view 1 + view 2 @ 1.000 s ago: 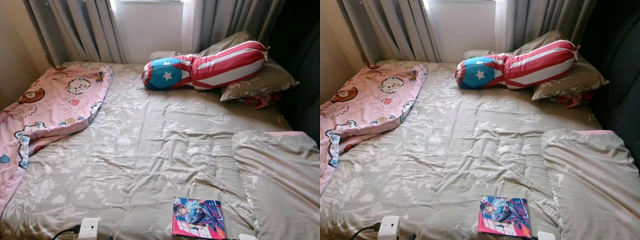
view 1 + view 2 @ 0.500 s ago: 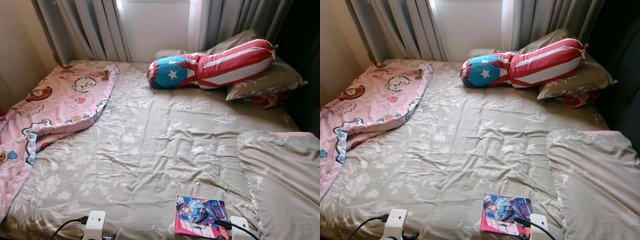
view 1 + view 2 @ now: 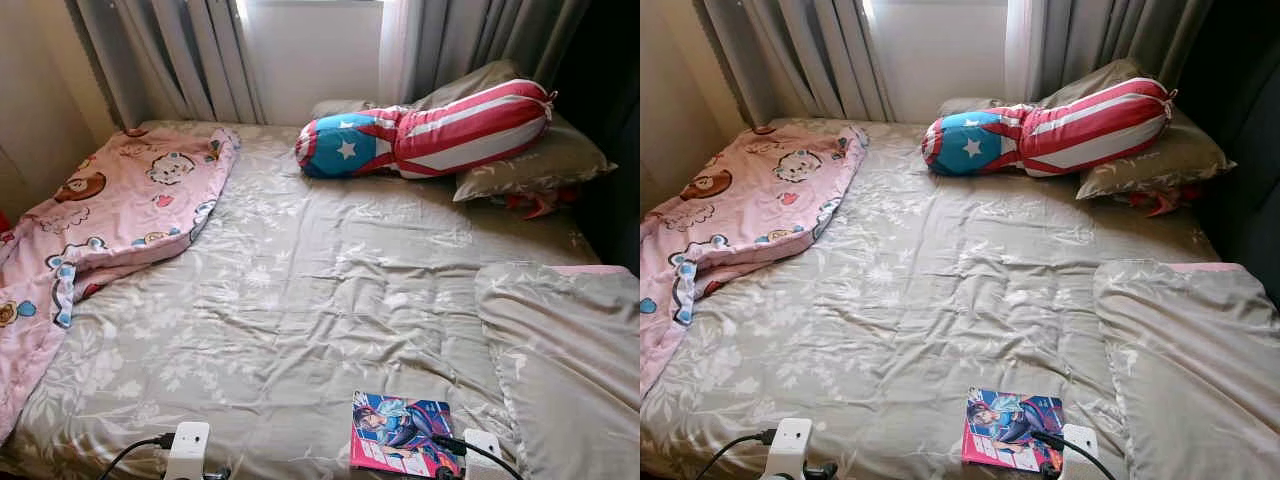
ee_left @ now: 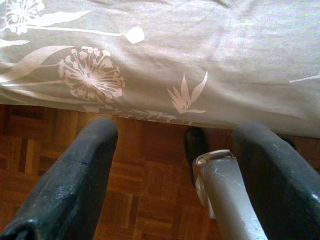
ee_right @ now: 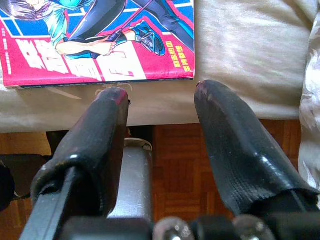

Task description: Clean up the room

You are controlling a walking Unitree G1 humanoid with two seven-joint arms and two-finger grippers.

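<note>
— Where do we stand with the comic book (image 3: 402,447)?

— We see it lying flat on the grey floral bedspread (image 3: 300,300) at about five o'clock in our head view, close to the bed's near edge. Our right gripper (image 5: 161,97) hangs just short of that edge, fingers spread apart and holding nothing, tips pointing at the book's red lower border.

— And our other arm?

— Our left gripper (image 4: 175,135) is also open and empty, low by the bedside over the wooden parquet floor (image 4: 150,185), at about seven o'clock.

— What else lies on the bed?

— A pink cartoon blanket (image 3: 110,210) at nine o'clock, a star-and-stripes bolster (image 3: 430,130) at one o'clock resting on grey pillows (image 3: 540,160), and a folded grey quilt (image 3: 570,350) at four o'clock.
</note>
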